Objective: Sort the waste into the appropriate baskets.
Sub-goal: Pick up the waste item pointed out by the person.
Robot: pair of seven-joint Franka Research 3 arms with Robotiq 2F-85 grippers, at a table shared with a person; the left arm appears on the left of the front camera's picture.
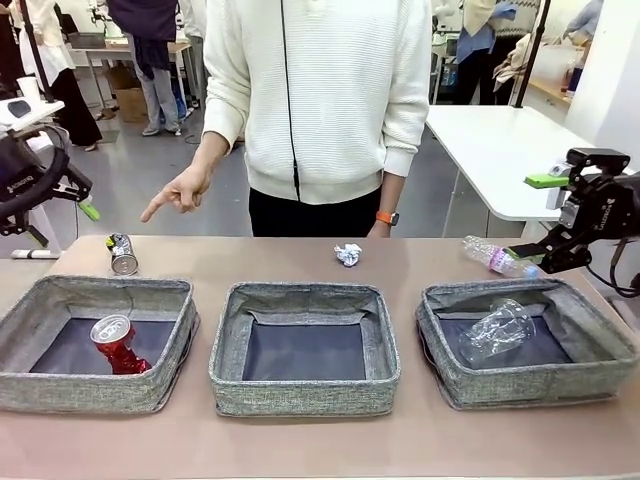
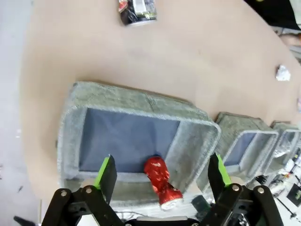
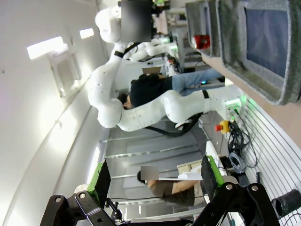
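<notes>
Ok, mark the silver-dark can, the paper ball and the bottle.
silver-dark can (image 1: 122, 252): front view, on its side wall.
crumpled white paper ball (image 1: 347, 254): front view, its middle.
clear bottle (image 1: 498, 259): front view, on its pink label.

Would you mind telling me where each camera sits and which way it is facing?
Front view: fixed between the arms, facing across the table and three baskets to the person's pointing hand; left gripper and right gripper at its edges.
Left wrist view: above the left basket, looking down between its open fingers at the crushed red can.
Right wrist view: rolled sideways, looking level between its own open fingers past the baskets at the white left arm.
Shared: all three show the crushed red can.
</notes>
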